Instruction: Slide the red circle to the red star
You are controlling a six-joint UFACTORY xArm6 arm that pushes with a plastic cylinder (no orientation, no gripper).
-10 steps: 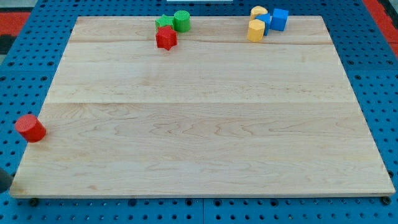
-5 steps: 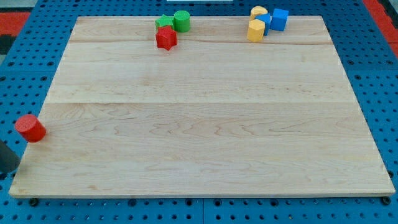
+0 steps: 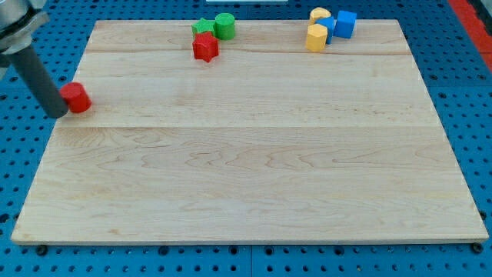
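Note:
The red circle (image 3: pixel 76 98), a short cylinder, sits at the wooden board's (image 3: pixel 246 169) left edge, in the upper half. My tip (image 3: pixel 58 112) touches its left side; the dark rod rises from there to the view's top left corner. The red star (image 3: pixel 205 47) lies near the board's top edge, left of centre, far to the upper right of the red circle.
A green star (image 3: pixel 202 28) and a green circle (image 3: pixel 224 25) sit just above the red star. Two yellow blocks (image 3: pixel 317 36) and two blue blocks (image 3: pixel 345 23) cluster at the top right. A blue pegboard (image 3: pixel 23 154) surrounds the board.
The rod has come into view from the left. The red circle has moved up and to the right along the board's left edge, with my tip now against it.

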